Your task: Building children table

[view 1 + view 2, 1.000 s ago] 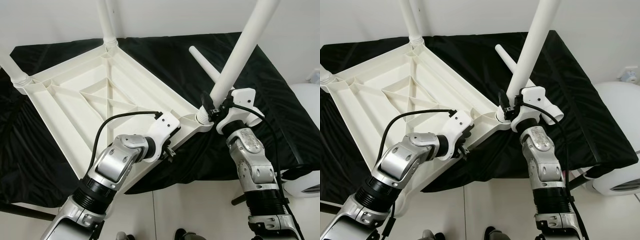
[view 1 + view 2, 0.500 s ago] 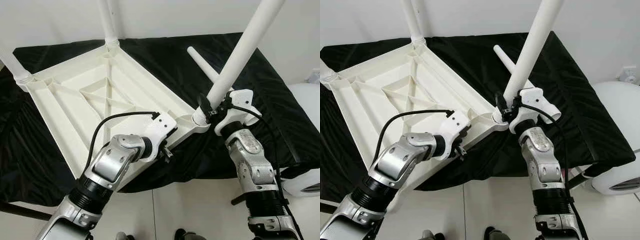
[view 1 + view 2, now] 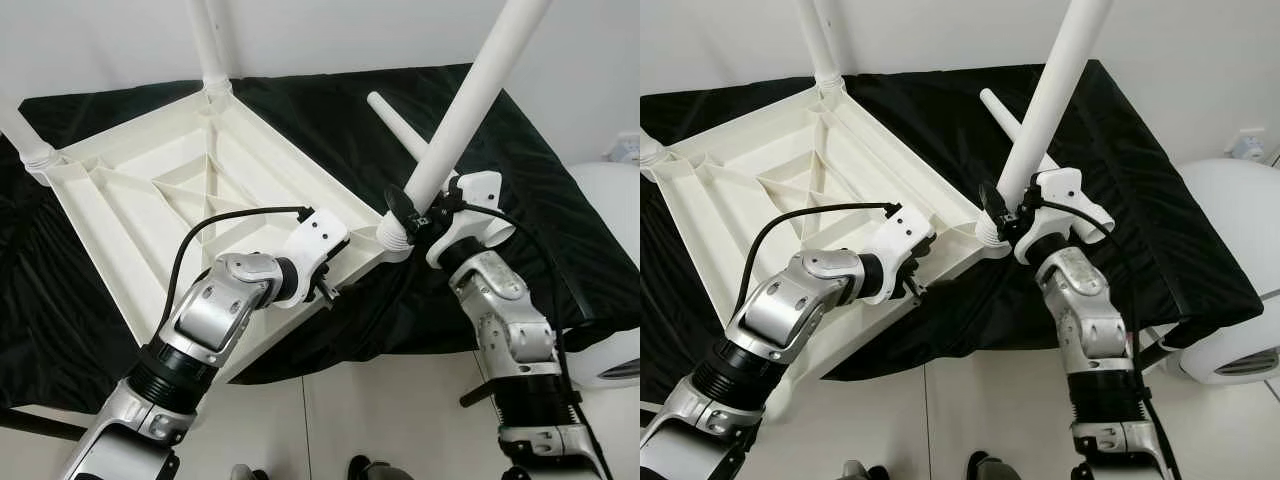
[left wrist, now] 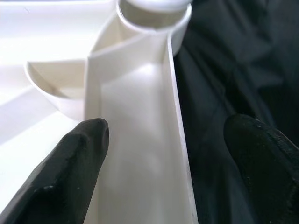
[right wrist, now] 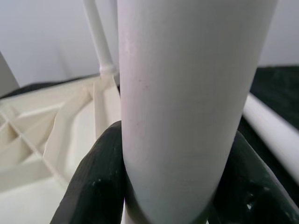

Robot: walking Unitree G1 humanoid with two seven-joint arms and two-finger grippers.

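The table leg [image 3: 462,110] now stands steeper in the corner socket [image 3: 392,236] of the upturned tabletop [image 3: 190,190] on my counter [image 3: 330,120], but it isn't seated. Right pincer [image 3: 420,215] clenched on it; left pincer [image 4: 168,163] released, straddling the rim.

A bare indoor room, perhaps a lab: plain white wall [image 3: 330,35], pale tiled floor [image 3: 390,410], black cloth-draped worktable [image 3: 560,200].

We see a black cloth [image 3: 560,230] draped over the counter, a white wall [image 3: 330,40] behind it, a pale tiled floor [image 3: 390,410] below, and a rounded white object [image 3: 612,215] at the right.
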